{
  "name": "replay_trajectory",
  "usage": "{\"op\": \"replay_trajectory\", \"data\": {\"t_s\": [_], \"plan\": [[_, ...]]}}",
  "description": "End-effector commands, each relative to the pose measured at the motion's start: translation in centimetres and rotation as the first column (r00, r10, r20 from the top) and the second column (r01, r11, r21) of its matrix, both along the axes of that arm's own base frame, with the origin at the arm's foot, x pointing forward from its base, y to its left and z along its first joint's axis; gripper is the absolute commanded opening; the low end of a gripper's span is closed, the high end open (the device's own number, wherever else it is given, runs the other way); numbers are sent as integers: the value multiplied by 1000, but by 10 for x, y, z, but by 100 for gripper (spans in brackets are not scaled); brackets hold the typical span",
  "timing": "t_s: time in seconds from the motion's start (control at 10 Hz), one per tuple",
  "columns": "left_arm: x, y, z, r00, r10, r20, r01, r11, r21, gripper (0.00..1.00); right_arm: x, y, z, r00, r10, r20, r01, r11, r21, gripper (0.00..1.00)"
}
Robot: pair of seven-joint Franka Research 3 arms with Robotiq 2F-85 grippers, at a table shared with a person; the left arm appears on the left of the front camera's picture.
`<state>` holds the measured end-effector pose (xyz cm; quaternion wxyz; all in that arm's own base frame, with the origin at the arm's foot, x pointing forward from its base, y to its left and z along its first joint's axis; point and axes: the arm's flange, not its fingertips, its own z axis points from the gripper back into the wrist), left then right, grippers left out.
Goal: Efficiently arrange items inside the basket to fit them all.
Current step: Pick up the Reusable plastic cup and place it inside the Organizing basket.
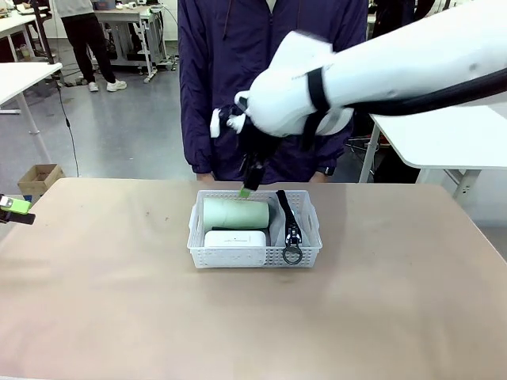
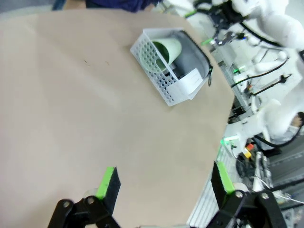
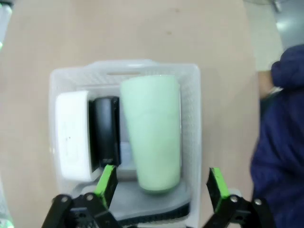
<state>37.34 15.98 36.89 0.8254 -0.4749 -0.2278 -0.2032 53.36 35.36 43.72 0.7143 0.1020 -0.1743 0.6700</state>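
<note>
From the front, the white lattice basket sits at the middle of the tan table, near its far edge, right in front of a person in a dark blue jacket. Inside it, the pale green cup lies on its side along the far left, the white box lies just in front of it against the near wall, and the grey pouch with its black strap and ring fills the right end. The right arm reaches in from the right, and the right gripper hangs just above the basket's far rim; from here I cannot tell how wide its fingers stand. A green-padded tip of the left gripper shows at the table's left edge.

In the left wrist view, the left gripper is spread wide with nothing between its pads, over bare table, well apart from the basket with the cup in it.

In the right wrist view, the right gripper is wide apart and holds nothing, above the basket. The cup lies on its side, the black stapler beside it, and the box beyond that. The pouch lies across the end nearest the fingers.
</note>
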Motion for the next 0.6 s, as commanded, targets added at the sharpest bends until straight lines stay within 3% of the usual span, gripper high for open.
{"op": "replay_trajectory", "data": {"t_s": [0.0,0.2,0.3,0.5], "plan": [[-2,-1,1,1000,-1,0,1,1000,1,100,-45,-96,28,998,-36,-46,42,989,143,100],[-2,-1,1,1000,-1,0,1,1000,1,100,-78,-184,39,987,-99,-125,135,936,324,100],[-2,-1,1,1000,-1,0,1,1000,1,100,-95,-231,39,964,-176,-198,242,888,390,100],[-2,-1,1,1000,-1,0,1,1000,1,100,-134,-314,32,859,-261,-440,476,723,501,100]]}}
